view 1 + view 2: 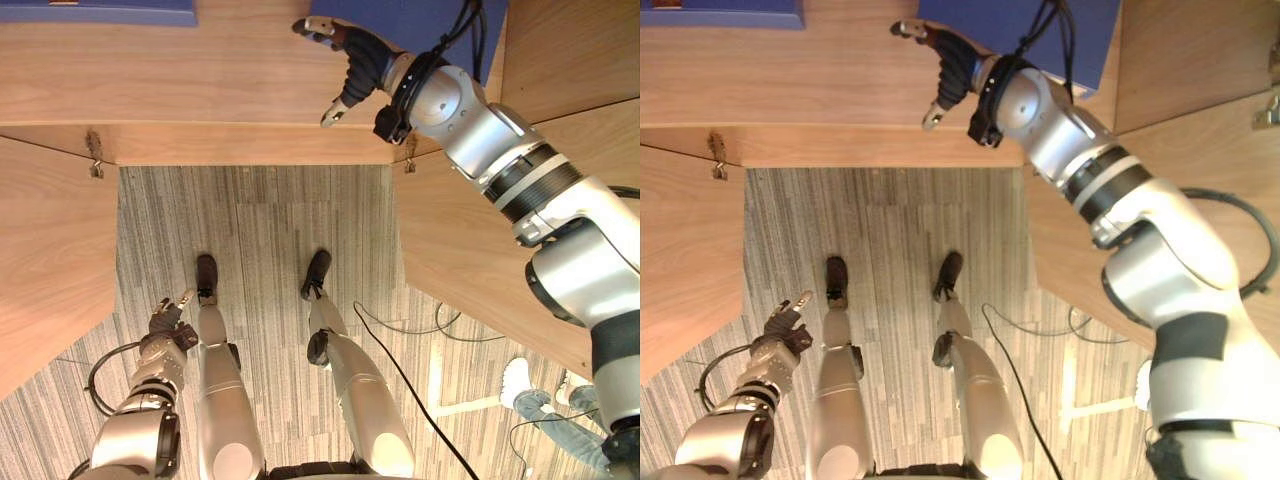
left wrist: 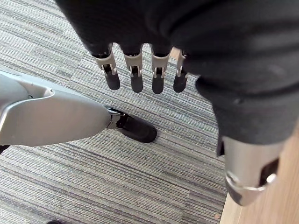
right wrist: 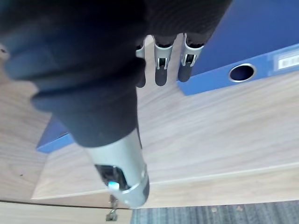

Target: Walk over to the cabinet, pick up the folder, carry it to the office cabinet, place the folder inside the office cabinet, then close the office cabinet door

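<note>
Lowest and closest, the left hand (image 1: pixel 168 325) hangs over the carpet (image 1: pixel 260 220), its fingers (image 2: pixel 136 74) straight, slightly apart and empty. Right hand (image 1: pixel 355 60) reaches over the cabinet shelf (image 1: pixel 200 80) with fingers (image 3: pixel 160 70) straight and spread at a spine-end corner of the blue folder (image 1: pixel 425 25), which lies flat at the shelf's right end. Contact is unclear. Lying flat on wood, it may slide deeper under a push instead of lifting. Right wrist view reveals the spine's finger hole (image 3: pixel 241 73); the eye views add a second blue folder (image 1: pixel 100 10) at the left end.
</note>
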{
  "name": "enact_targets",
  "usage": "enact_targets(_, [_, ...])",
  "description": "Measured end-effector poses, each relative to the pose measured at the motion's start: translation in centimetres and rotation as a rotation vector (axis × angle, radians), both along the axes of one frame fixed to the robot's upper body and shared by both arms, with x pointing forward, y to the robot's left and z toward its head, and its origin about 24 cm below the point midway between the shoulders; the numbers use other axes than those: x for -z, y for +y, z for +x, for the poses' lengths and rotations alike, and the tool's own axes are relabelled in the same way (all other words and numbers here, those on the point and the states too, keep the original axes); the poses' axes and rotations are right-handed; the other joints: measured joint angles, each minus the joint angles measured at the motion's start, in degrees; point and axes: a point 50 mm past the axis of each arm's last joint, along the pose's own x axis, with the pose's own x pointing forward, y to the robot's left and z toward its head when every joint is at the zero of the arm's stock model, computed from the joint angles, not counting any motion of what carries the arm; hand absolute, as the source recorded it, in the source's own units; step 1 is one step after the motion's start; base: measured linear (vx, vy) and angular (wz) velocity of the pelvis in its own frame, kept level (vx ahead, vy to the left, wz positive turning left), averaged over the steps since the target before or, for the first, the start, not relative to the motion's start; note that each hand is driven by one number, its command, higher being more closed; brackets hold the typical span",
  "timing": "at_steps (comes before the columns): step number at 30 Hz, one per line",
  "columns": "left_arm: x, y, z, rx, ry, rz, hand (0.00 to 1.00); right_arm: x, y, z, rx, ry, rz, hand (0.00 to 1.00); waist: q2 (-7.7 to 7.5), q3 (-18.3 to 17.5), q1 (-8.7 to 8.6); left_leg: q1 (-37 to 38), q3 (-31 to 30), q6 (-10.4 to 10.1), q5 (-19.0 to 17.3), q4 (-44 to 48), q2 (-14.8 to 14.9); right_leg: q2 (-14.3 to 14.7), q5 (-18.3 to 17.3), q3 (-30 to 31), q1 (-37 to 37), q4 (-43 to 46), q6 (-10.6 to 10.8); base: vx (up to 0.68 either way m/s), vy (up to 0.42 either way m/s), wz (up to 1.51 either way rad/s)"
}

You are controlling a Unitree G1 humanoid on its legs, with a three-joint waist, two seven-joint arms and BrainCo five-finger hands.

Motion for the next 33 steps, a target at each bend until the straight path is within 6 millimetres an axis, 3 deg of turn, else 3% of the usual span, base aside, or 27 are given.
enact_targets(12, [0.0, 0.0, 0.0, -0.011, -0.004, -0.011, 0.00, 0.6, -3.6, 2.2, 0.204, 0.027, 0.157, 0.00, 0.00, 0.01, 0.80, -0.64, -0.04, -0.01, -0.01, -0.05, -0.03, -0.10, -0.05, -0.03, -0.65, 0.21, 0.04, 0.08, 0.084, 0.00])
enact_targets(15, [-0.1, 0.0, 0.1, -0.013, -0.012, -0.013, 0.00, 1.0, -4.4, 2.5, 0.252, 0.022, 0.130, 0.00, 0.03, 0.01, 0.80, -2.13, 0.05, -0.09, -0.08, 0.06, -0.26, -0.92, -1.21, 0.02, -3.65, 3.27, 0.37, 0.09, 0.091, -0.04])
enact_targets(17, [-0.4, -0.2, 0.4, -0.034, -0.047, -0.034, 0.00, 0.0, -4.3, 2.2, 0.251, -0.024, 0.137, 0.00, 0.11, 0.01, 0.54, -4.43, 0.25, 0.20, -0.57, 1.72, -0.84, -2.41, -3.36, 0.23, -7.53, 8.62, 0.54, 0.07, 0.096, 0.03])
enact_targets(19, [-1.5, -0.9, 1.3, -0.047, -0.128, -0.064, 0.00, -1.4, -4.6, 1.8, 0.249, -0.071, 0.134, 0.00, 0.16, 0.05, 0.55, -11.30, -0.49, 0.96, -4.87, 12.36, -1.90, -5.21, -6.58, 0.40, -12.88, 17.07, 0.10, 0.06, 0.154, 0.17])
enact_targets(21, [-2.0, -1.1, 1.7, -0.069, -0.180, -0.088, 0.00, -2.0, -3.7, 1.4, 0.223, -0.095, 0.100, 0.00, 0.45, 0.14, 1.16, -17.75, -1.39, 1.48, -10.88, 24.91, -1.77, -6.18, -9.46, 0.97, -16.62, 24.02, -0.11, 0.04, 0.136, -0.05])
enact_targets(22, [-2.3, -1.4, 1.8, -0.093, -0.214, -0.117, 0.00, -2.3, -2.7, 0.9, 0.185, -0.112, 0.068, 0.00, 0.78, 0.29, 1.25, -22.03, -1.79, 1.72, -14.73, 33.52, -1.80, -7.38, -12.64, 1.55, -20.19, 31.18, 0.14, 0.03, 0.104, -0.07])
enact_targets(26, [-2.9, -2.4, 2.3, -0.126, -0.289, -0.180, 0.00, -2.7, -1.6, 0.3, 0.129, -0.125, 0.037, 0.00, 1.63, 0.83, 0.70, -33.59, -3.00, 2.77, -22.72, 51.56, -3.62, -12.34, -20.64, 3.67, -31.60, 49.88, 1.23, -0.01, 0.108, 0.16])
enact_targets(28, [-3.3, -1.6, 2.2, -0.174, -0.322, -0.199, 0.00, -4.7, -1.9, -0.5, 0.127, -0.199, 0.048, 0.00, 2.52, 1.42, 0.16, -38.44, -2.84, 3.13, -24.26, 57.75, -3.61, -14.19, -22.62, 4.32, -35.95, 56.10, 1.60, -0.09, 0.075, 0.19])
enact_targets(33, [-2.9, -1.2, 1.6, -0.195, -0.319, -0.209, 0.00, -5.7, -2.9, -0.8, 0.137, -0.218, 0.091, 0.00, 2.65, 1.43, 0.63, -42.04, -2.21, 3.71, -25.56, 62.86, -3.73, -15.38, -23.71, 6.10, -39.95, 61.13, 1.88, -0.07, 0.032, 0.02])
